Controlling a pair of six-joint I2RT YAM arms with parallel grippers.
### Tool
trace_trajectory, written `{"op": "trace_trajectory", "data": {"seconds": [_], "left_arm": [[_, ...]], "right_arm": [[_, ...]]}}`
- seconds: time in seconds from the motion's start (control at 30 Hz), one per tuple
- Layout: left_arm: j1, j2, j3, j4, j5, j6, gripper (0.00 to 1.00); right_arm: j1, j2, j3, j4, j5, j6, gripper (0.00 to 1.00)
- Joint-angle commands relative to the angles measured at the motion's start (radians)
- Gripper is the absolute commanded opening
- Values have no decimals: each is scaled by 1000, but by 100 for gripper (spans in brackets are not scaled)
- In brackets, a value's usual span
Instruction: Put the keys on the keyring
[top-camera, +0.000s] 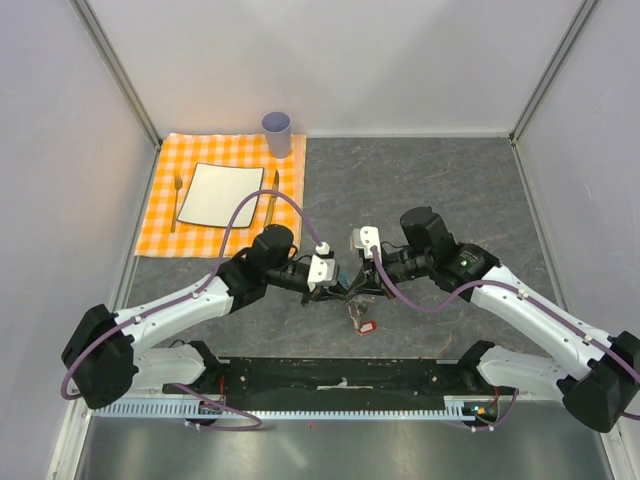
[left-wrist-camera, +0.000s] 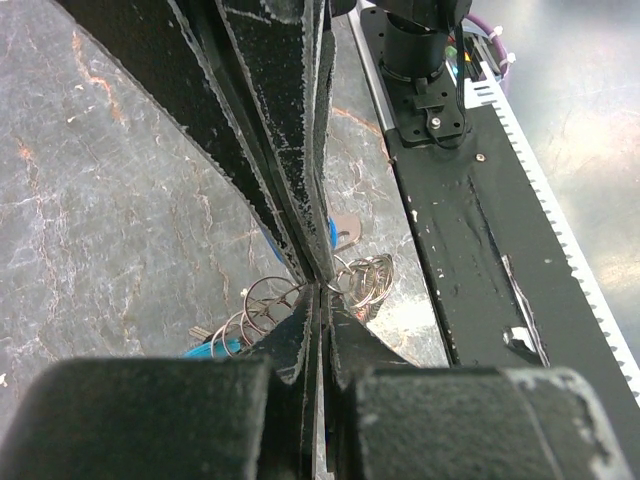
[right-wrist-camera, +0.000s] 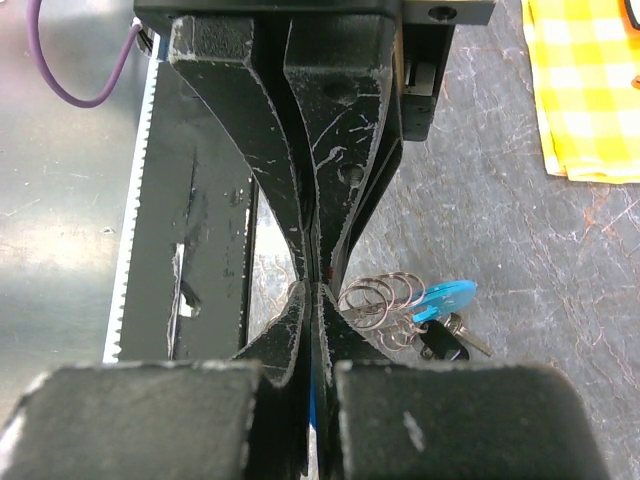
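Found left gripper (left-wrist-camera: 320, 312) and right gripper (right-wrist-camera: 312, 305) clamped shut, tip to tip, against keyring (right-wrist-camera: 385, 300) at front-centre of table (top-camera: 450, 190); could not confirm grasp. Judged chain (left-wrist-camera: 262, 305) light, limp, slippery; preferred thin metal rings for hold.

Keyring (right-wrist-camera: 380, 300) centre; key (top-camera: 362, 323) just before it; plate (top-camera: 220, 194) on cloth (top-camera: 165, 225), back-left.

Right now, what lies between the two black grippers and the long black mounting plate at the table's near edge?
A small silver key with a red oblong plastic tag, hanging from the keyring; the top external view shows it.
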Motion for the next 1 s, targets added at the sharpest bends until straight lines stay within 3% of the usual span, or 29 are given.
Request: {"op": "trace_trajectory", "data": {"seconds": [0.0,0.47,0.97], "left_arm": [[-15,-2,54,61,35,-19,2],[-10,-69,-9,113,-55,-41,2],[56,-155,-168,386,-155,-239,2]], "right_arm": [[14,11,27,83,-41,8,0],[14,-68,-8,29,101,3,0],[14,-132,-71,34,183,2,0]]}}
